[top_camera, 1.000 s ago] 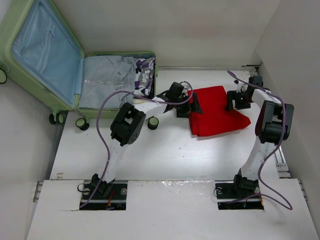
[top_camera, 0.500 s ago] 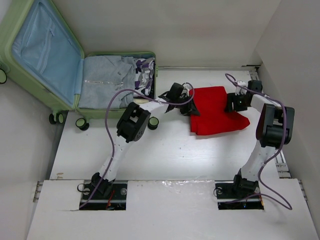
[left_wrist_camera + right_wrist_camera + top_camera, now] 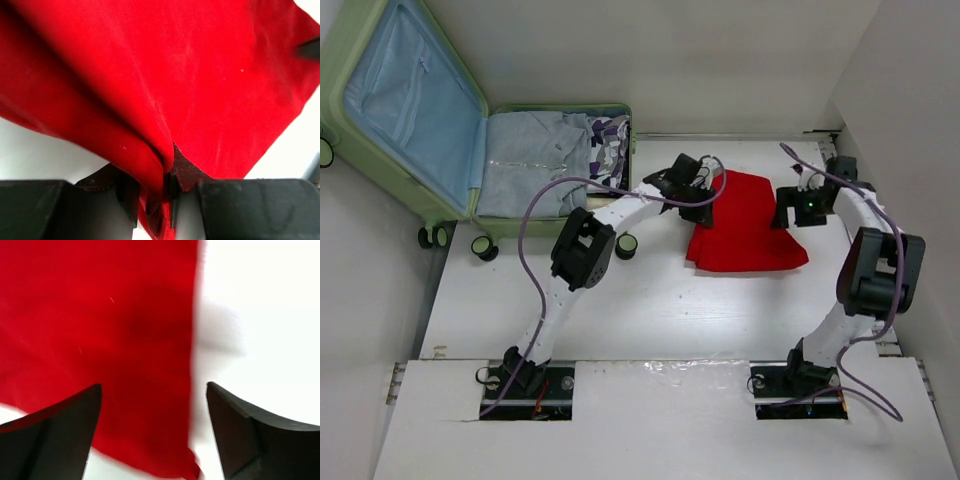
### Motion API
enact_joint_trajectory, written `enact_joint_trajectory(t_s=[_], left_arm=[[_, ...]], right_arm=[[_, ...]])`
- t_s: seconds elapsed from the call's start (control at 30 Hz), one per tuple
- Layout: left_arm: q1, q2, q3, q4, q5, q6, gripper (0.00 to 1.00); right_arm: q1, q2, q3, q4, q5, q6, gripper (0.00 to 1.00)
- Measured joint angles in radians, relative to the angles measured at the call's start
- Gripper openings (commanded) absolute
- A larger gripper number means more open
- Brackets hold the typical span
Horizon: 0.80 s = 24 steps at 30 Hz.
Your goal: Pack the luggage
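Observation:
The luggage (image 3: 380,150) is a pale green suitcase lying open at the back left, its lid with light blue lining leaning against the wall. Grey and purple-patterned clothes (image 3: 560,160) fill its base. A red cloth (image 3: 750,235) lies on the white table between the arms. My left gripper (image 3: 705,200) is shut on the left edge of the red cloth (image 3: 190,70), which bunches between the jaws. My right gripper (image 3: 788,212) hangs open at the red cloth's (image 3: 100,330) right edge, nothing between its fingers.
The suitcase's black-and-green wheels (image 3: 480,247) stick out over the table's left edge. Another wheel (image 3: 627,245) sits next to the left arm's elbow. White walls close in on the left, back and right.
My left gripper closed on the red cloth's left edge. The cloth has shifted left and changed shape. My right gripper opened and sits at the cloth's right edge.

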Motion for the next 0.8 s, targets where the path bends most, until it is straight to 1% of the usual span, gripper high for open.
enact_joint_trajectory(t_s=[0.13,0.27,0.4,0.5,0.63,0.73,0.8], left_arm=[[-0.023,-0.061,0.079,-0.190,-0.156,0.206,0.00],[-0.023,-0.126,0.122,-0.349,-0.333,0.381,0.00],[-0.023,-0.172,0.168,-0.454,-0.534,0.515,0.00],[-0.023,-0.190,0.220,-0.511,-0.658,0.590,0.00],[-0.021,-0.234,0.252,-0.551,-0.759,0.654,0.00],[-0.019,-0.285,0.257,-0.583,-0.783,0.677,0.00],[-0.009,-0.307,0.293,-0.619,-0.783,0.688,0.00]], right_arm=[[-0.058,-0.129,0.067,-0.120,0.072,-0.003,0.94],[-0.095,-0.266,0.133,-0.157,0.138,-0.010,0.94],[-0.090,-0.357,0.147,-0.171,0.143,-0.014,0.94],[-0.089,-0.380,0.144,-0.192,0.144,-0.019,0.94],[-0.089,-0.389,0.128,-0.214,0.146,-0.027,0.94],[-0.089,-0.404,0.109,-0.229,0.148,-0.031,0.94],[-0.089,-0.416,0.106,-0.240,0.150,-0.032,0.94]])
